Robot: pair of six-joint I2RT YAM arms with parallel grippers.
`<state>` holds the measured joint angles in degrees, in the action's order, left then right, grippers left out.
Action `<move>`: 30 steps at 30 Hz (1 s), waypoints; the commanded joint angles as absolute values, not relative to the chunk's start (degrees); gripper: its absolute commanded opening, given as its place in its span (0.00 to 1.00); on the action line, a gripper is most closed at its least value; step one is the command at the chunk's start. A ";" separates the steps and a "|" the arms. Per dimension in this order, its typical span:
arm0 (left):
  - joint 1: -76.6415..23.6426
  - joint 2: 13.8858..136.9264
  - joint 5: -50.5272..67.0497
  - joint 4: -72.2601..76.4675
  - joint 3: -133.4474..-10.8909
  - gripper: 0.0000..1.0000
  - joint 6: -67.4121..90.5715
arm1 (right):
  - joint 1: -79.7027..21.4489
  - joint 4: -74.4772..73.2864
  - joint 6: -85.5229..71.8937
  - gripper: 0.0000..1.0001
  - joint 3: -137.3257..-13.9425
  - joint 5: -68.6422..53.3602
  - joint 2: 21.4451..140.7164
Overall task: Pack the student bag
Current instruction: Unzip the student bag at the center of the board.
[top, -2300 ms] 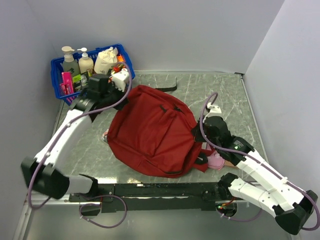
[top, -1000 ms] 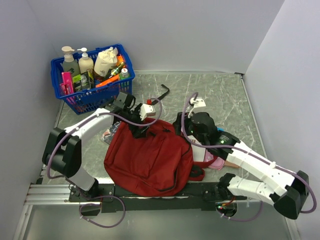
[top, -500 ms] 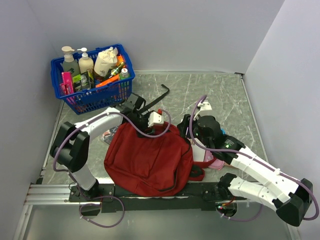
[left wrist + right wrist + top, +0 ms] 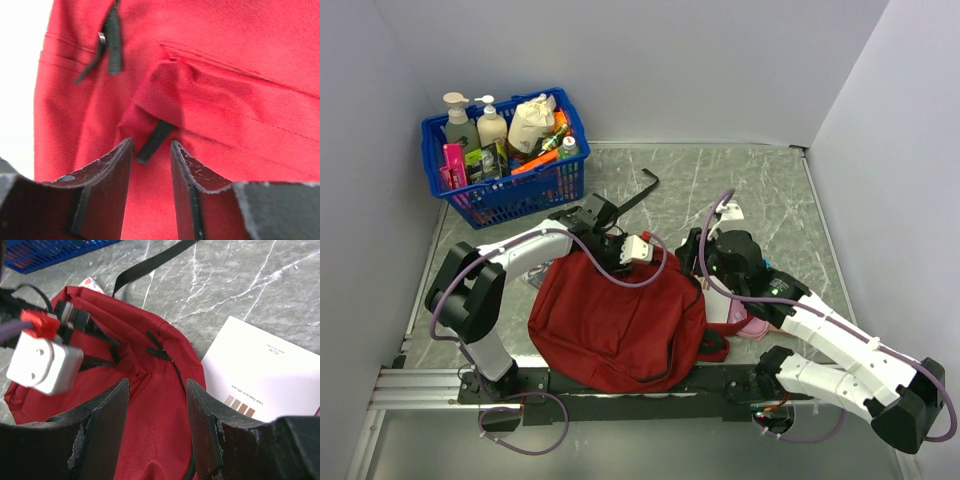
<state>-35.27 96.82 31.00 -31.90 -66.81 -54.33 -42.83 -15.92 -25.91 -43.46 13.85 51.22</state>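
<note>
The student bag (image 4: 610,320), dark red with black zips, lies flat near the front of the table. My left gripper (image 4: 632,262) is at its top edge. In the left wrist view its jaws (image 4: 151,144) stand a narrow gap apart over red fabric. The end of a black zipper pull tab (image 4: 154,142) lies just between the fingertips, untouched. A second black pull (image 4: 113,42) hangs further up. My right gripper (image 4: 698,262) hovers over the bag's right upper corner (image 4: 160,405), jaws (image 4: 156,386) open, nothing pinched.
A blue basket (image 4: 505,197) of bottles stands at the back left. A white booklet (image 4: 265,375) and a pink item (image 4: 752,325) lie beside the bag's right edge. A black strap (image 4: 642,190) trails behind the bag. A small packet (image 4: 535,270) lies left of it.
My left gripper has slid right along the bag's top edge and its jaws have opened somewhat. The right gripper's jaws have opened about halfway; that arm barely moved.
</note>
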 commanded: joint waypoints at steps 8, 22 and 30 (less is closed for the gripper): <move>-36.47 95.10 31.20 -31.55 -66.62 0.01 -53.70 | -41.22 -13.62 -27.86 0.57 -47.10 10.90 58.78; -36.47 87.20 29.18 -34.19 -67.68 0.01 -43.51 | -40.69 -5.90 -34.53 0.72 -48.08 -1.39 71.71; -37.18 83.33 28.74 -33.75 -62.84 0.01 -40.17 | -39.90 -1.32 -37.88 0.71 -50.62 -6.50 79.36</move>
